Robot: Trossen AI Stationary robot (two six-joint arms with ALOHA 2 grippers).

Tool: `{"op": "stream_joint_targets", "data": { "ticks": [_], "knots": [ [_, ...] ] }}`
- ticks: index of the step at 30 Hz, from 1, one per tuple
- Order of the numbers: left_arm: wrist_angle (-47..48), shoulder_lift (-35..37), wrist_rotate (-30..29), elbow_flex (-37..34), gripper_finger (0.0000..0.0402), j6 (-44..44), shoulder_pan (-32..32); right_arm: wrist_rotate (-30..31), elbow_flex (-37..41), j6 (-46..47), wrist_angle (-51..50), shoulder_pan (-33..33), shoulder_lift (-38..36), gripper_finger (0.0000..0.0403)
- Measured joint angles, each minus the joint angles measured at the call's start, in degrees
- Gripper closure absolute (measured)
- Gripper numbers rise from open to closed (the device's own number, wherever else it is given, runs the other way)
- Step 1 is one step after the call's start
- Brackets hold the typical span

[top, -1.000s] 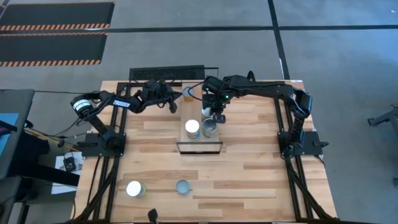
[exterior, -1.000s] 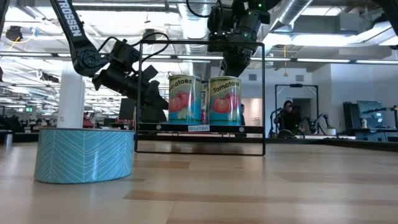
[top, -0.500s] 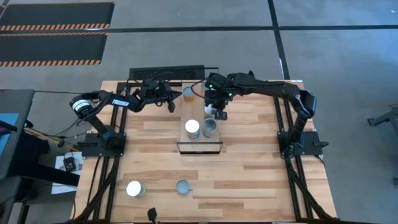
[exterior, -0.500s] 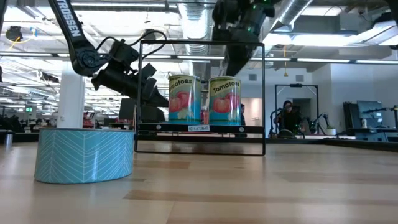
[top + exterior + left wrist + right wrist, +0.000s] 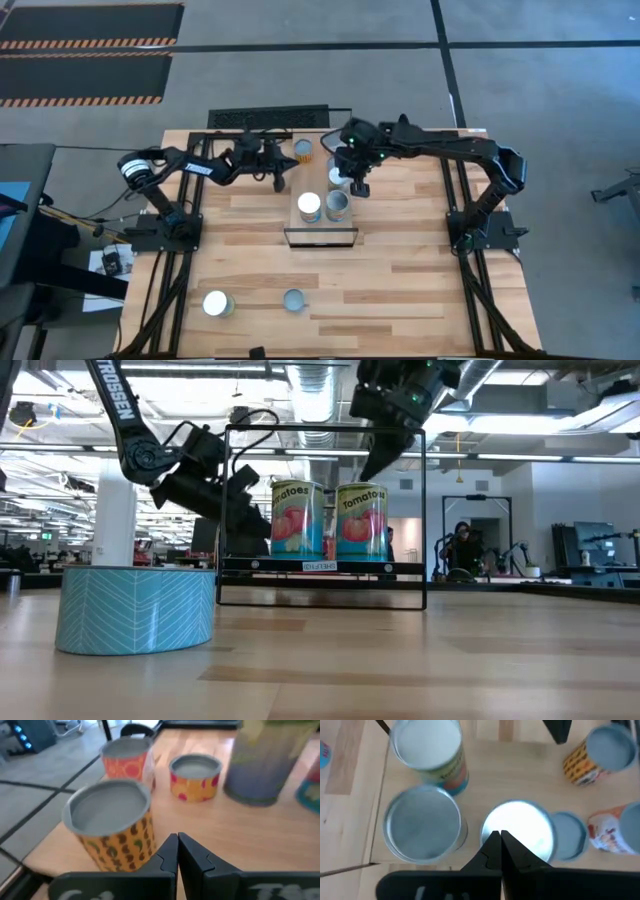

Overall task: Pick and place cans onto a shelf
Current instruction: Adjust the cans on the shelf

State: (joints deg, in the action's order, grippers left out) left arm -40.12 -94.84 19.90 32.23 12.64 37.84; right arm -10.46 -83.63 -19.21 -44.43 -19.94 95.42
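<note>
The shelf [image 5: 322, 236] is a light-wood board in a thin black frame at the table's middle; it also shows in the low view [image 5: 320, 567]. Two tomato cans [image 5: 297, 518] [image 5: 362, 520] stand upright on its board, their tops showing from above [image 5: 310, 207] [image 5: 338, 205]. My right gripper [image 5: 360, 187] is shut and empty, high above the shelf's far right [image 5: 385, 455], over a white-topped can [image 5: 518, 832]. My left gripper [image 5: 278, 180] is shut and empty, left of the shelf [image 5: 245, 510], near a yellow bean can [image 5: 111, 822].
Several more cans stand on the far part of the shelf's board, among them an orange-labelled one [image 5: 303, 150]. A wide teal can [image 5: 216, 304] and a small pale-blue one [image 5: 293, 299] stand near the front edge. A person shows in the room beyond [image 5: 462, 540].
My right gripper has risen from just above the right tomato can on the shelf to a little higher, drifting slightly toward the table's right edge. Both tomato cans stay upright on the board.
</note>
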Motion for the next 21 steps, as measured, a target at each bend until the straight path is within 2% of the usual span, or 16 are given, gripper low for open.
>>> {"op": "stream_joint_targets", "data": {
  "ticks": [5, 11, 21],
  "knots": [
    [-2.4, -3.4, -2.9, 0.8, 0.0401, -1.3, 0.3, 0.1, 0.8, -0.2, 0.7, 0.4, -0.3, 0.0395],
    [-2.3, -7.3, -3.3, 4.5, 0.0401, -2.4, 0.4, 0.3, 0.7, -0.7, 0.7, 0.5, -2.6, 0.0395],
    [-1.8, -7.5, -3.8, 5.7, 0.0401, -2.4, 0.8, 0.5, 0.7, -0.5, 0.4, 1.0, -8.3, 0.0395]
  ]
}}
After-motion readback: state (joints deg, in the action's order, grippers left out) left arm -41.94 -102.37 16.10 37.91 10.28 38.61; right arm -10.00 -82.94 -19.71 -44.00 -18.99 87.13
